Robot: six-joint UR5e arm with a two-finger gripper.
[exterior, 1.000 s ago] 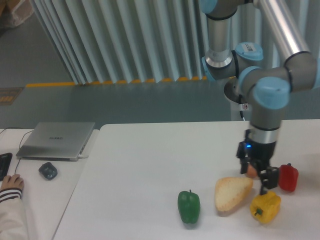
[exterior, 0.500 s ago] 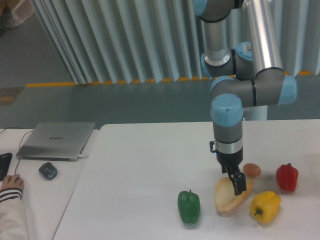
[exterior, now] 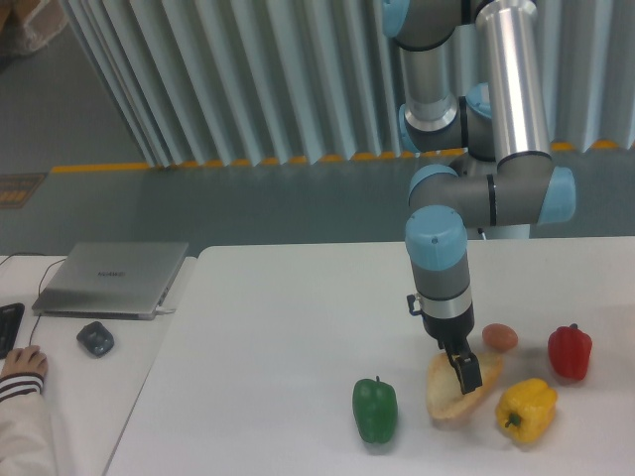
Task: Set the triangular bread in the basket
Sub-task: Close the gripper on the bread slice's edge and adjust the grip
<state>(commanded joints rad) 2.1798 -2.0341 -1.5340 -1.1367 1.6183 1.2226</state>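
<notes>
- Over the last second the gripper [exterior: 464,371] had swung left from beside the small brown egg [exterior: 500,337] and dropped onto the triangular bread [exterior: 454,390] in the lower right of the frame.
- Its dark fingers sat over the loaf's upper middle; whether they were spread or already pinching it could not be told.
- The bread lay on the white table [exterior: 298,327], between the green pepper [exterior: 375,409] and the yellow pepper [exterior: 527,411], not lifted.
- The grasp looked imminent. No basket was in view.
- The red pepper [exterior: 571,351] stood at far right.
</notes>
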